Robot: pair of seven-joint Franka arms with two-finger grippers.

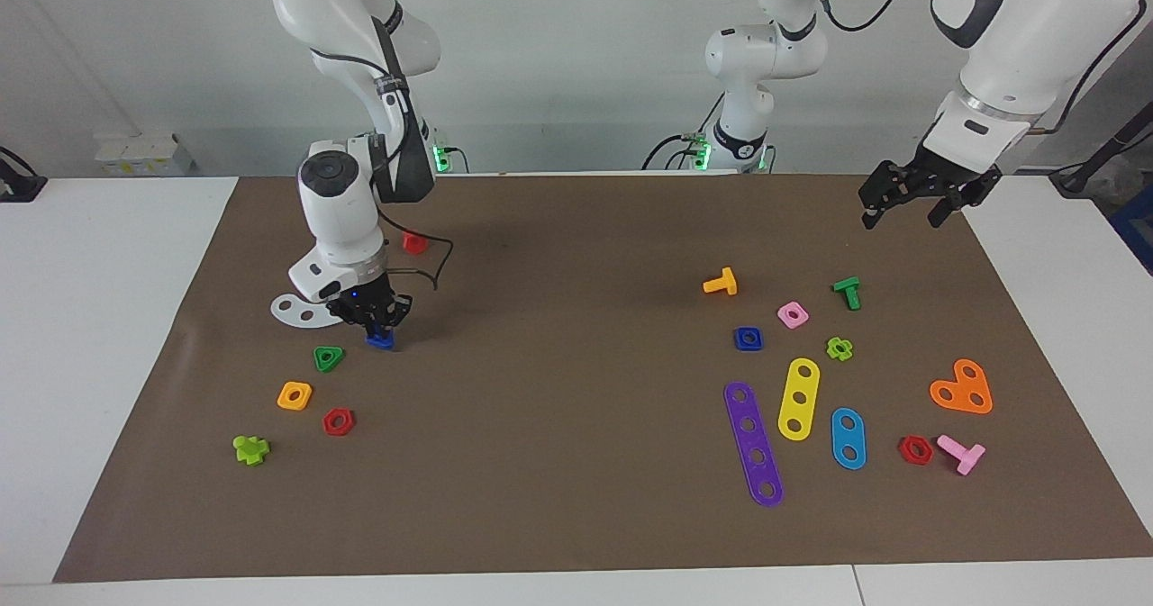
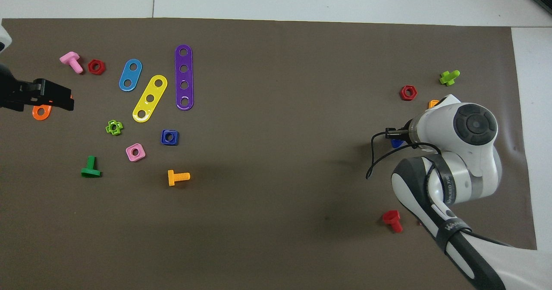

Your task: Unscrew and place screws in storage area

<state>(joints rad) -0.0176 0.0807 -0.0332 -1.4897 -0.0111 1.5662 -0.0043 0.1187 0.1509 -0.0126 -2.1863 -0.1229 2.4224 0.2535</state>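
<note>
On the brown mat, the right gripper is low at the right arm's end, clamped on the blue bolt beside the white plate. The left gripper waits, fingers apart, over the orange heart.

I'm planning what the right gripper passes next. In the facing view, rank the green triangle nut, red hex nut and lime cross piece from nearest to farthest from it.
Measured from the right gripper, low over the mat:
1. Green triangle nut, just beside the gripper.
2. Red hex nut, farther from the robots.
3. Lime cross piece, farthest from the robots, toward the mat's edge.
</note>
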